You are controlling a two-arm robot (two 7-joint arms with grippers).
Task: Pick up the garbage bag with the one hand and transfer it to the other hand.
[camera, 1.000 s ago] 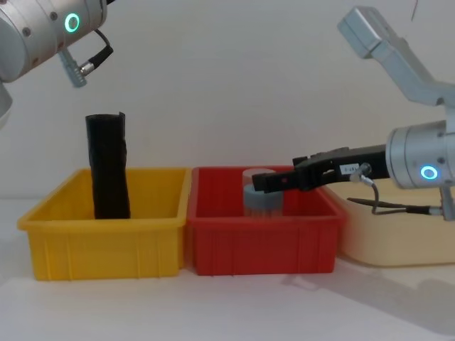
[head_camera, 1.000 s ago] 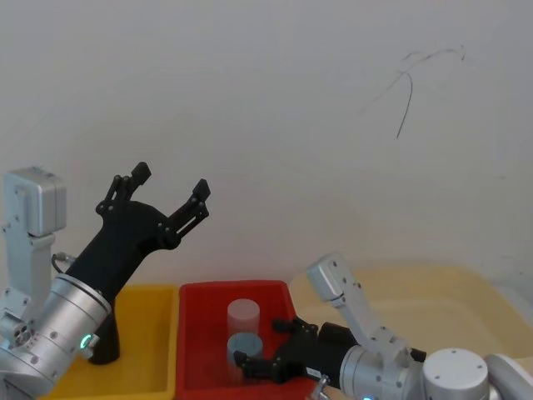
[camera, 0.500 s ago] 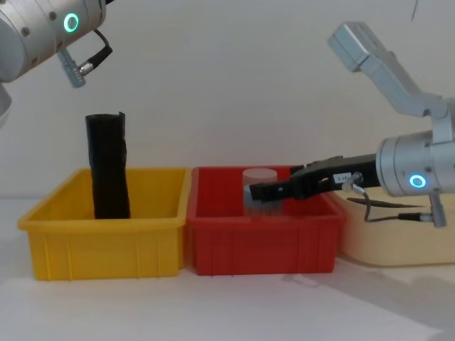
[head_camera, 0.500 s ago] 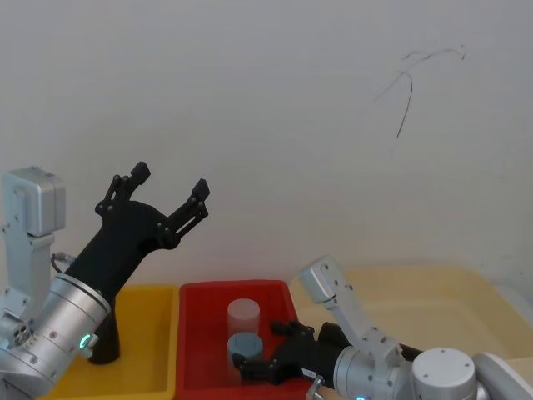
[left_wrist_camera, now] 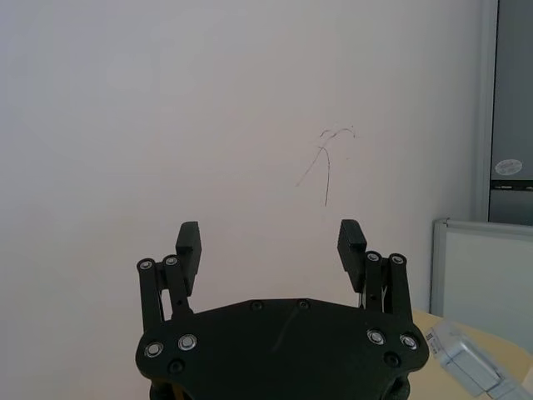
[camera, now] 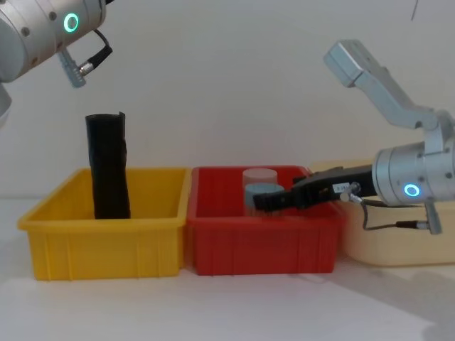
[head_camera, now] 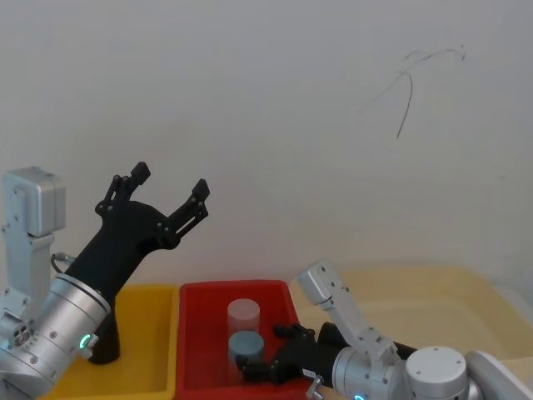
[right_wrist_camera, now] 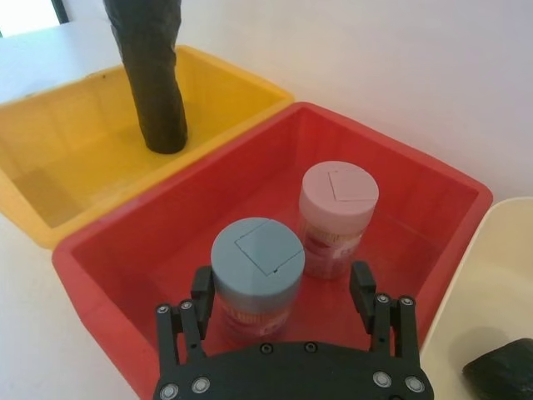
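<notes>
Black and crinkled, the garbage bag (camera: 108, 165) stands upright inside the yellow bin (camera: 106, 227), which sits touching the left side of the red bin (camera: 263, 238). Over that red bin the right gripper (right_wrist_camera: 283, 287) hovers with jaws spread, just beside a blue-capped jar (right_wrist_camera: 256, 268) with a pink-capped jar (right_wrist_camera: 338, 215) behind it. High above the yellow bin, the left gripper (head_camera: 168, 192) hangs with jaws spread, holding nothing.

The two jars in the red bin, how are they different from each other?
The blue-capped jar has a grey-blue lid; the pink-capped jar has a pale pink one. The blue-capped jar sits right before the right tool, between its open fingers; the pink-capped jar stands just behind, farther from it. Both are upright, clear-bodied and in the red bin.
</notes>
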